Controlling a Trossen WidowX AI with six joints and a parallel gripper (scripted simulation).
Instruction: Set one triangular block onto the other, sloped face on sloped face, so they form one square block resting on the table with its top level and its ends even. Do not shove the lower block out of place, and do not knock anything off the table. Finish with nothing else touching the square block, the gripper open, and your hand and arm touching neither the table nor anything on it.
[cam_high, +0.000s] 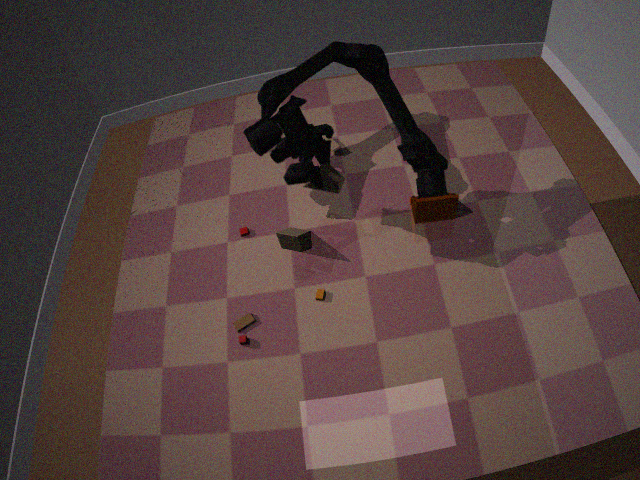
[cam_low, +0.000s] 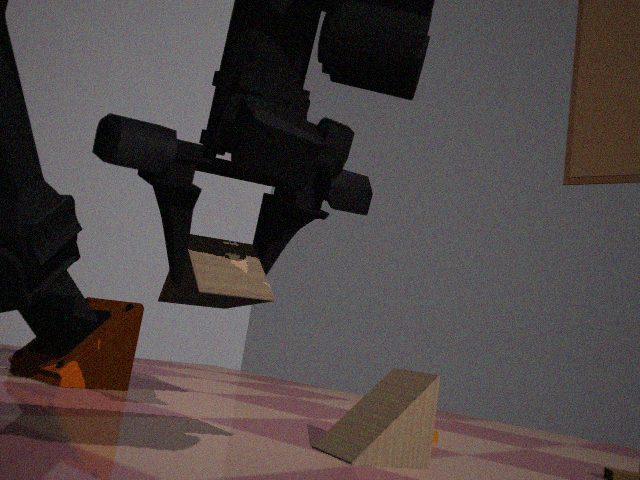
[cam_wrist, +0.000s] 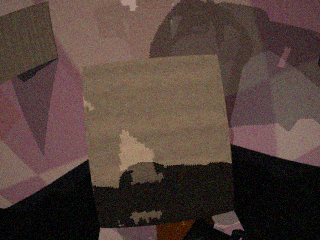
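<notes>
My gripper (cam_high: 321, 172) (cam_low: 222, 266) (cam_wrist: 158, 157) is shut on a wooden triangular block (cam_high: 333, 178) (cam_low: 232, 279) (cam_wrist: 155, 110), with a finger at each of two opposite sides. The held block is off the table; its dark underside shows in the exterior view, and a broad rectangular face shows in the wrist view. The fingers hide parts of its sides. The other triangular block (cam_high: 294, 240) (cam_low: 395, 415) (cam_wrist: 25, 42) rests on the table with its sloped face up. The held block is apart from it and higher, to its left in the exterior view.
Red cubes (cam_high: 244, 231) (cam_high: 243, 339) lie on the checkered table (cam_high: 263, 392). A small orange block (cam_high: 320, 295) (cam_low: 435, 437) and a small flat wooden piece (cam_high: 245, 321) lie in front of the standing triangular block. The arm's orange base (cam_high: 435, 209) (cam_low: 118, 346) stands behind.
</notes>
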